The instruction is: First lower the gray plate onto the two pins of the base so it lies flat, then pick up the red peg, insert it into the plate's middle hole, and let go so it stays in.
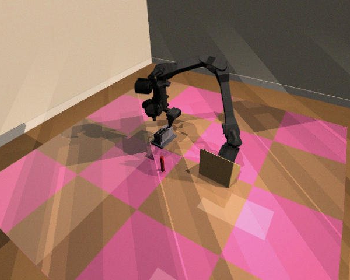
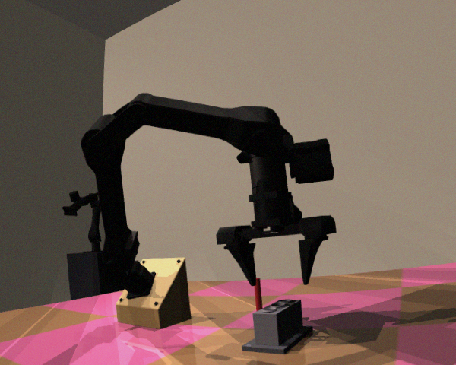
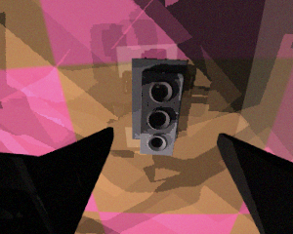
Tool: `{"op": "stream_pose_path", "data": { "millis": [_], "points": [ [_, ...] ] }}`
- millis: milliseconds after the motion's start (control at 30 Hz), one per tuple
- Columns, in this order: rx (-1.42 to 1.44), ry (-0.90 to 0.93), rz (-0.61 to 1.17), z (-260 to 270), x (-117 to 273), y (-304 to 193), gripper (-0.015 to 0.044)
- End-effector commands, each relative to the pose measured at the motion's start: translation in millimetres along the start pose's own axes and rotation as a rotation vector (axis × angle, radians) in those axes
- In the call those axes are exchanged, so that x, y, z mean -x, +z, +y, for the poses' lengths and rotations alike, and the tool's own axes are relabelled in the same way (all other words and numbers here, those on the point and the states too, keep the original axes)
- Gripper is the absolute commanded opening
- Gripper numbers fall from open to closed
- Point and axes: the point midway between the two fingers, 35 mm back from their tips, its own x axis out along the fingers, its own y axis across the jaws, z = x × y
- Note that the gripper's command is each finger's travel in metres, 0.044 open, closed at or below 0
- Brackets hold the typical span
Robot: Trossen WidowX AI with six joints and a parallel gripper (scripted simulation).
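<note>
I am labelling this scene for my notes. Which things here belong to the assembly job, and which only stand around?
Belongs to the job:
- gray block-shaped plate with three holes, seated on the base
- flat dark gray base
- slim red peg, standing upright on the floor
- black claw, open and empty

Only standing around:
- tan wooden wedge block
</note>
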Motion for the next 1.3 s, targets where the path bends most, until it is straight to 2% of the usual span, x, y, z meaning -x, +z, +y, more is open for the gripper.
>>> {"op": "stream_pose_path", "data": {
  "millis": [0,300,867,1267],
  "points": [
    [0.002,-0.003,0.000,4.1,48.3,0.4,0.0440],
    [-0.053,-0.004,-0.002,1.8,51.2,6.0,0.0440],
    [-1.426,0.025,-0.037,63.4,59.8,108.0,0.0440],
    [-1.992,0.029,-0.020,99.9,57.3,144.7,0.0440]
  ]
}}
